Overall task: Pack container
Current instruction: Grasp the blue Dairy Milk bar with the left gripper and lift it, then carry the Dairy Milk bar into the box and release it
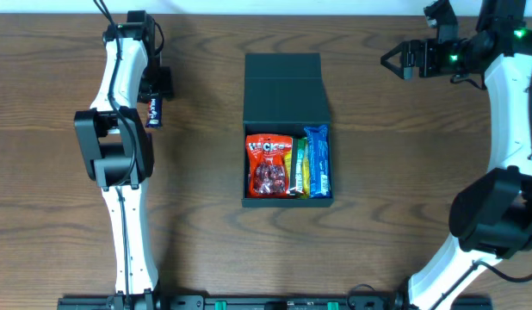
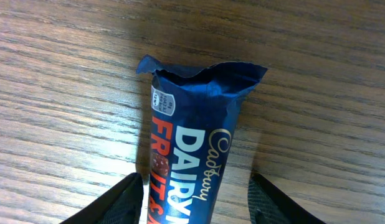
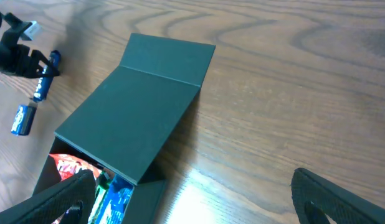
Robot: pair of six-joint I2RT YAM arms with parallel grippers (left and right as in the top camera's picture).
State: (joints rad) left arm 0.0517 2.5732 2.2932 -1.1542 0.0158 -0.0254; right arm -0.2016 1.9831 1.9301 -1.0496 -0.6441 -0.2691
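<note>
The dark green-black container (image 1: 287, 200) stands open mid-table with its flap lid (image 1: 283, 86) folded back; it also shows in the right wrist view (image 3: 136, 118). Inside lie a red snack packet (image 1: 268, 164), a yellow-green bar (image 1: 296, 168) and a blue packet (image 1: 318, 162). A dark blue Cadbury Dairy Milk bar (image 2: 195, 143) lies flat on the table at the far left (image 1: 156, 112). My left gripper (image 2: 195, 199) is open, its fingers straddling the bar's lower part (image 1: 157, 88). My right gripper (image 1: 392, 58) is open and empty, above the table to the right of the lid (image 3: 202, 205).
The wooden table (image 1: 404, 172) carries another small blue item near the Cadbury bar. The left arm (image 1: 120, 146) runs down the left side and the right arm (image 1: 507, 172) down the right side.
</note>
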